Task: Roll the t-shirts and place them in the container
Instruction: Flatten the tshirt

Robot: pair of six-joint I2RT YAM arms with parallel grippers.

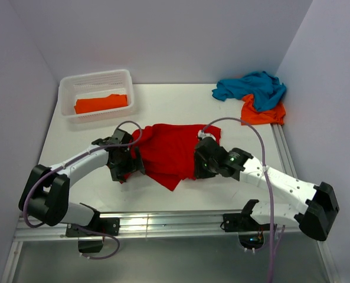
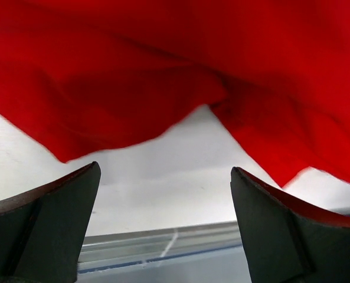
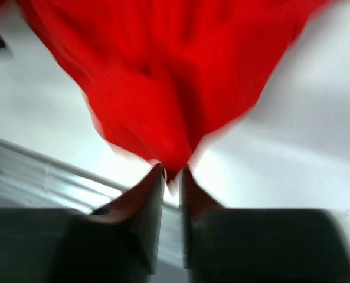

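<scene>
The red t-shirt (image 1: 172,150) lies in the middle of the top view. Your left gripper (image 2: 166,177) stands wide open at its left edge, empty; your right gripper (image 3: 172,172), slightly open and opening, lets go of its right edge.

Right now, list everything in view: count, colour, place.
table: 1, white, under everything
basket: 1, white, far left corner
red t-shirt: 1, red, spread mid-table between the arms
teal t-shirt: 1, teal, far right corner
orange t-shirts: 2, orange, one in the basket, one under the teal t-shirt
left pincer: 1, black, open at the red t-shirt's left edge
right pincer: 1, black, opening at the red t-shirt's right edge
</scene>
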